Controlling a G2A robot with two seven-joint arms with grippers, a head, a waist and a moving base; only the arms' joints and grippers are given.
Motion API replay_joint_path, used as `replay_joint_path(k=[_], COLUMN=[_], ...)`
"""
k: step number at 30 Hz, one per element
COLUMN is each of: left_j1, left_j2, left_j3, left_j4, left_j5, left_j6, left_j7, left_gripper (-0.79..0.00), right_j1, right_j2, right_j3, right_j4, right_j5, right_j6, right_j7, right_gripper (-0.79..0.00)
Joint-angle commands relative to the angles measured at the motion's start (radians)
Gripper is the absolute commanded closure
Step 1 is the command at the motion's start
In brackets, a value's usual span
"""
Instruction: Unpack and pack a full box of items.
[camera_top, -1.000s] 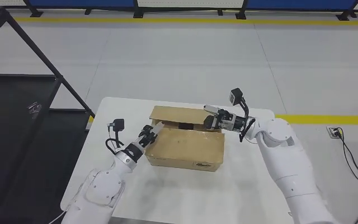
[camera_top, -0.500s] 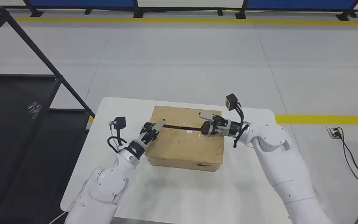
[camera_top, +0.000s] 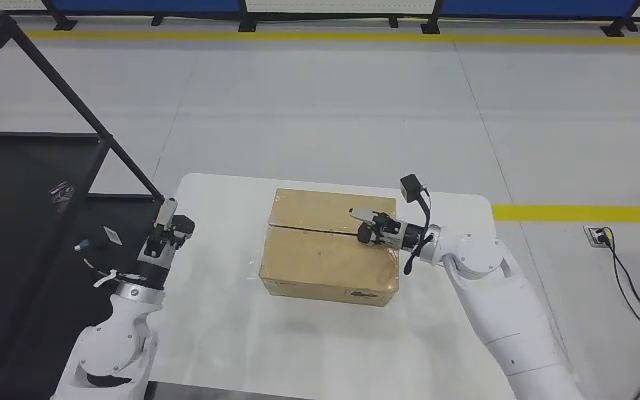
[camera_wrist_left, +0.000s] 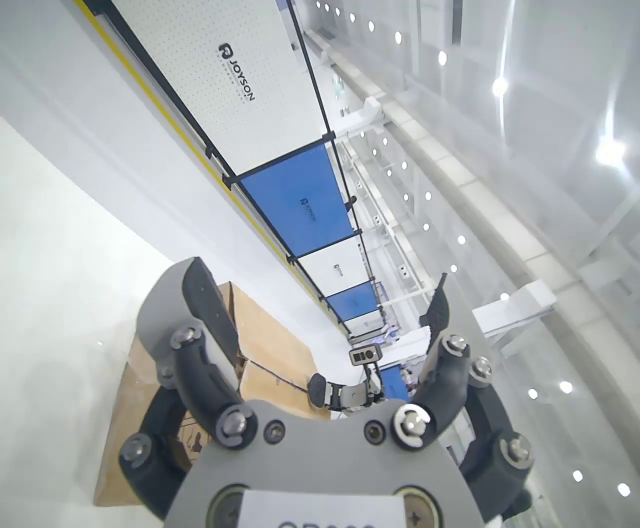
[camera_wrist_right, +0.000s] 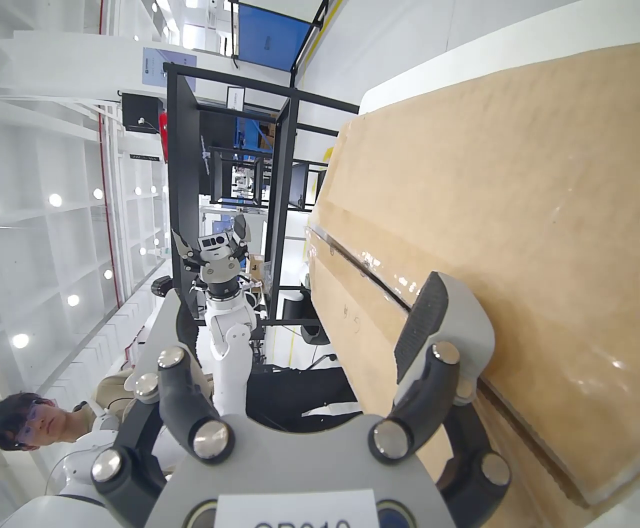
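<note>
The box (camera_top: 330, 255) sits in the middle of the white surface (camera_top: 220, 330), its two top flaps down and meeting along a seam. The right tool (camera_top: 361, 225) is released, its jaws spread wide over the box's right end, with one finger (camera_wrist_right: 430, 320) lying against the top just beside the seam. The left tool (camera_top: 168, 222) hangs over the surface's left edge, well apart from the box, tilted upward, released and grasping nothing.
</note>
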Motion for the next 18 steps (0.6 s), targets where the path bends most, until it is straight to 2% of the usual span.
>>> replay_joint_path(k=[1,2,11,14,18], left_j1=[0.039,0.055,0.055,0.049,0.005], left_j2=[0.005,0.010,0.010,0.005,-0.004], left_j3=[-0.050,-0.073,-0.073,-0.041,0.031], left_j4=[0.003,-0.005,-0.005,0.018,0.083], left_j5=[-0.015,0.010,0.010,-0.044,-0.067], left_j6=[-0.026,-0.053,-0.053,-0.020,0.049], left_j7=[-0.041,-0.068,-0.068,-0.087,-0.071], left_gripper=[-0.785,-0.785,-0.785,-0.785,-0.785], right_j1=[0.000,0.000,0.000,-0.019,-0.028], right_j2=[0.000,0.000,0.000,0.000,0.002], right_j3=[-0.002,-0.002,-0.002,-0.007,-0.011], right_j4=[-0.001,-0.001,-0.001,-0.024,-0.033], right_j5=[-0.001,-0.001,-0.001,-0.006,-0.016], right_j6=[0.002,0.002,0.002,0.002,0.008], right_j7=[-0.003,-0.003,-0.003,-0.022,-0.032], right_gripper=[-0.785,-0.785,-0.785,-0.785,-0.785])
